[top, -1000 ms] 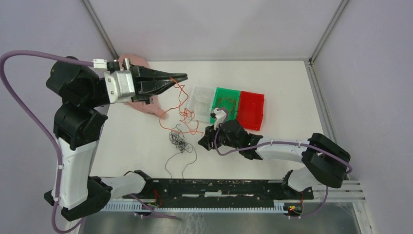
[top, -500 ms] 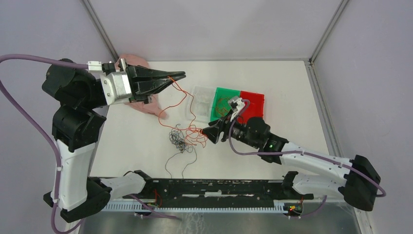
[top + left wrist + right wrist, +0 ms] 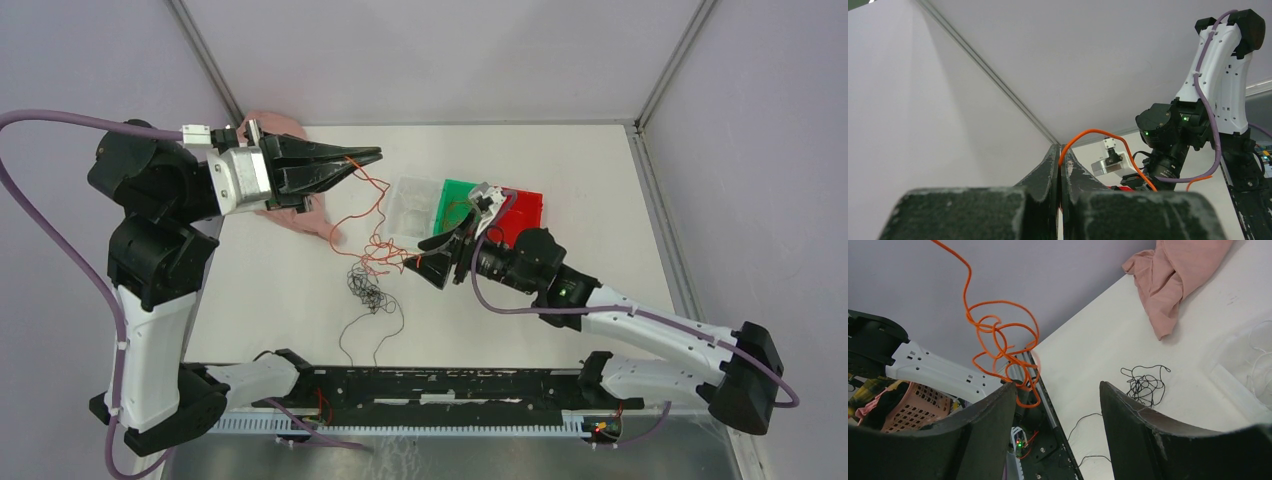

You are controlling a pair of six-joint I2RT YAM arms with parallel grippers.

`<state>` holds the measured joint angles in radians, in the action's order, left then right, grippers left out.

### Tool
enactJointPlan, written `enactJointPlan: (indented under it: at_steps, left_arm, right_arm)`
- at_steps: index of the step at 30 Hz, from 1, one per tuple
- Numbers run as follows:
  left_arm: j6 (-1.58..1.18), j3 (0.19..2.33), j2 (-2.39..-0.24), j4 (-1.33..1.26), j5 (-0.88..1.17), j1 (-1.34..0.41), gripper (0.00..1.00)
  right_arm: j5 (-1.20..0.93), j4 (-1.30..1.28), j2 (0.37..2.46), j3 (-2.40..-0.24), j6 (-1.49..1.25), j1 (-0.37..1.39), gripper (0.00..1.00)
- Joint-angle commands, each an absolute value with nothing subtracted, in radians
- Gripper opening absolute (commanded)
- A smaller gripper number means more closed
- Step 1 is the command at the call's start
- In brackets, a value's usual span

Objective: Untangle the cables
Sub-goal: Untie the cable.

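My left gripper (image 3: pixel 376 157) is raised at the back left, shut on an orange cable (image 3: pixel 352 212). The cable hangs down to a curly clump (image 3: pixel 384 250) above the table. In the left wrist view the orange cable (image 3: pixel 1098 133) arcs out from the closed tips of the left gripper (image 3: pixel 1060 149). My right gripper (image 3: pixel 428 260) stands open just right of the clump, with nothing between its fingers. In its own view the orange clump (image 3: pixel 1003 340) dangles beside the left finger (image 3: pixel 983 425). A black cable tangle (image 3: pixel 368 292) lies loose on the table, also seen as the black tangle (image 3: pixel 1144 385).
Three bins stand side by side at the back: clear (image 3: pixel 412 195), green (image 3: pixel 455 195) and red (image 3: pixel 522 215). The clear bin (image 3: pixel 1243 380) holds whitish wire. A pink cloth (image 3: pixel 298 215) lies under the left gripper, also seen as the pink cloth (image 3: pixel 1173 280). The black base rail (image 3: pixel 440 385) runs along the near edge.
My right arm has stretched out and risen from the table, and its gripper has opened wider beside the orange clump. The clump has shifted slightly. The left gripper has barely moved.
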<state>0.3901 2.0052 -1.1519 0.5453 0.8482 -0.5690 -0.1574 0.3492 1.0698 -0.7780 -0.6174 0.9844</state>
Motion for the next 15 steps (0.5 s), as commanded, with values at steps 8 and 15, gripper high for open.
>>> enactJointPlan:
  at_steps: [8, 15]
  left_arm:
    - [0.382, 2.025, -1.156, 0.53, 0.864, -0.571, 0.03]
    - [0.375, 2.022, -1.162, 0.522, 0.867, -0.571, 0.03]
  right_arm:
    - [-0.215, 0.385, 1.098, -0.855, -0.651, 0.983, 0.66]
    - [-0.243, 0.438, 1.137, -0.864, -0.688, 0.99, 0.67]
